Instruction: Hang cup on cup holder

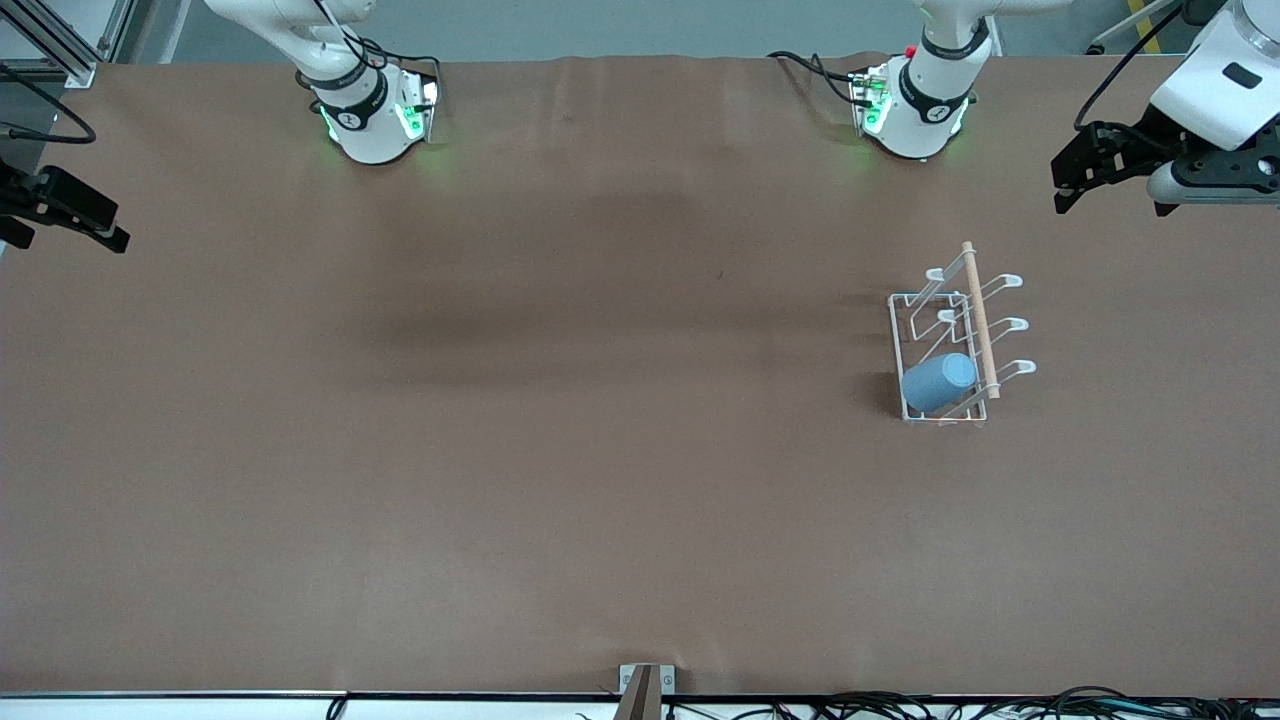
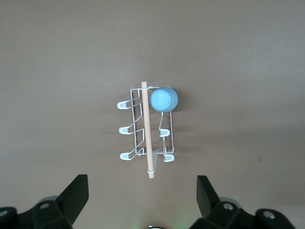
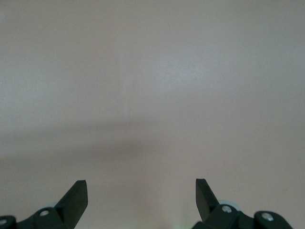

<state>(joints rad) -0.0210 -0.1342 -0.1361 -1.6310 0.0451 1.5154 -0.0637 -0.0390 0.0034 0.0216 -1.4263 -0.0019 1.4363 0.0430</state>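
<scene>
The light-blue cup (image 1: pixel 938 382) (image 2: pixel 164 99) hangs tilted, mouth down, on one prong of the white wire cup holder (image 1: pixel 978 320) (image 2: pixel 147 133). That prong is the one nearest the front camera, on the side toward the right arm. The holder stands on the table toward the left arm's end. My left gripper (image 1: pixel 1068 185) (image 2: pixel 142 191) is open and empty, up in the air over the table's left-arm end, apart from the holder. My right gripper (image 1: pixel 70 235) (image 3: pixel 141 191) waits open and empty over the right arm's end of the table.
A brown cover (image 1: pixel 560 450) spans the table. Both robot bases (image 1: pixel 370 120) (image 1: pixel 915 115) stand at the edge farthest from the front camera. A small metal bracket (image 1: pixel 647 685) and cables (image 1: pixel 1000 705) sit at the nearest edge.
</scene>
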